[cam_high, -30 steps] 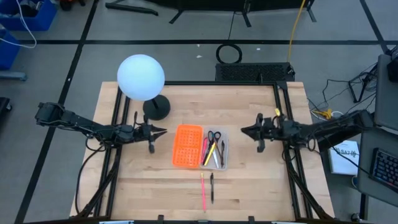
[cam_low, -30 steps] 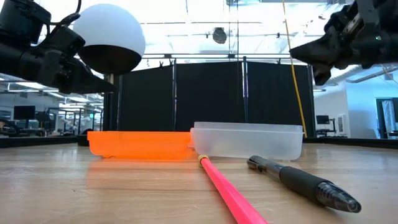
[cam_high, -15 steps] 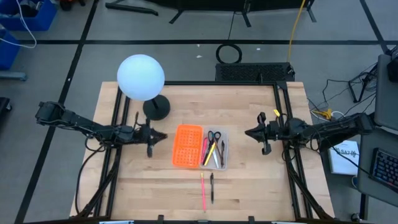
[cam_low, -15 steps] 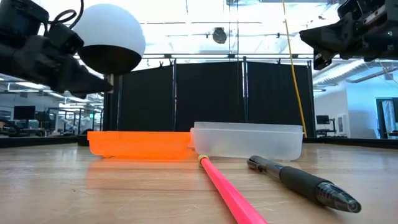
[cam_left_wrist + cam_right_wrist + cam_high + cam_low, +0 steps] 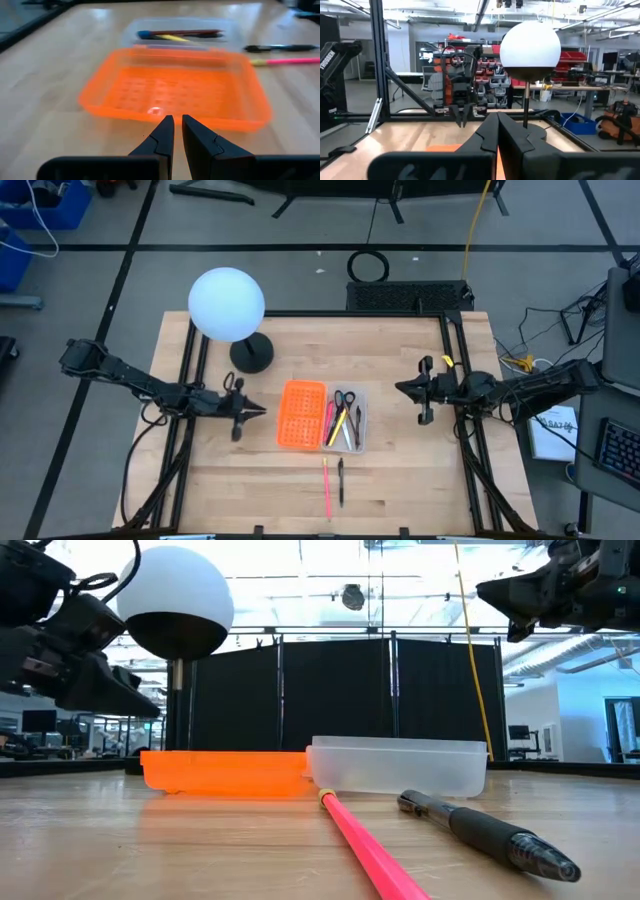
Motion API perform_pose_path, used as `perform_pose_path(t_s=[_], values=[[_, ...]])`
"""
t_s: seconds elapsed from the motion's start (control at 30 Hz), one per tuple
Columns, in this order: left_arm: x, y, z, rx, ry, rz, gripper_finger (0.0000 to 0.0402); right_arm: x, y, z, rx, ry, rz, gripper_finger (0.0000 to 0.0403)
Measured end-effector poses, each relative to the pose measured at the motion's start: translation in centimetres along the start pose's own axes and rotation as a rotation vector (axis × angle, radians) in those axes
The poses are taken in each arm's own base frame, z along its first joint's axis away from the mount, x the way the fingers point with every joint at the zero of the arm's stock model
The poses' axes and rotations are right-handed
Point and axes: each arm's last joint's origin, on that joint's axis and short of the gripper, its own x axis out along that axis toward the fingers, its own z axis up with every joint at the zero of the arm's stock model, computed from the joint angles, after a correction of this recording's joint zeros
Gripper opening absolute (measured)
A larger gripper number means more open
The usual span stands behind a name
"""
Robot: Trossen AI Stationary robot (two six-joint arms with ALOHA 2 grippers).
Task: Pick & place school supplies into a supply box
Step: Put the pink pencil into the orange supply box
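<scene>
Wooden table [image 5: 400, 480] carries the supply box [image 5: 322, 416], part-filled; a pink pencil [image 5: 326, 489] and black pen [image 5: 340, 482] lie just outside it. Left gripper [image 5: 255, 411], fingers barely parted, and clenched right gripper [image 5: 408, 389] hold nothing: open wide, descend squarely over one pen

Bright overhead light (ceiling glare in the low view); the near pink pencil [image 5: 375, 855] blurs.
</scene>
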Motion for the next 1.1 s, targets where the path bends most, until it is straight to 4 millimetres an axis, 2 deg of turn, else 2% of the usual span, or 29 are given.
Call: perform_pose_path(t_s=[0.13, 0.47, 0.6, 0.67, 0.97, 1.03, 1.1], values=[[0.0, 0.2, -0.1, -0.075, -0.002, 0.089, 0.0046, 0.0, 0.0, 0.0, -0.006, -0.001, 0.000, 0.0000], [0.0, 0.3, -0.2, -0.076, 0.012, 0.093, 0.0046, 0.0, 0.0, -0.1, -0.008, 0.006, 0.001, 0.0000], [0.0, 0.3, -0.3, -0.206, 0.008, 0.093, 0.0047, 0.0, 0.0, -0.1, -0.008, 0.006, 0.005, 0.0000], [0.0, 0.2, -0.3, -0.247, 0.014, 0.064, 0.0047, 0.0, 0.0, -0.1, -0.008, 0.006, 0.004, 0.0000], [0.0, 0.0, -0.1, -0.243, 0.011, 0.003, 0.0047, 0.0, 0.0, -0.1, -0.008, 0.009, 0.005, 0.0000], [0.0, -0.2, 0.2, -0.250, -0.001, -0.050, 0.0047, 0.1, 0.0, -0.2, -0.008, 0.012, 0.005, 0.0000], [0.2, -0.5, 1.3, -0.267, 0.001, -0.079, 0.0047, 0.1, 0.0, -0.2, -0.009, 0.016, 0.005, 0.0000]])
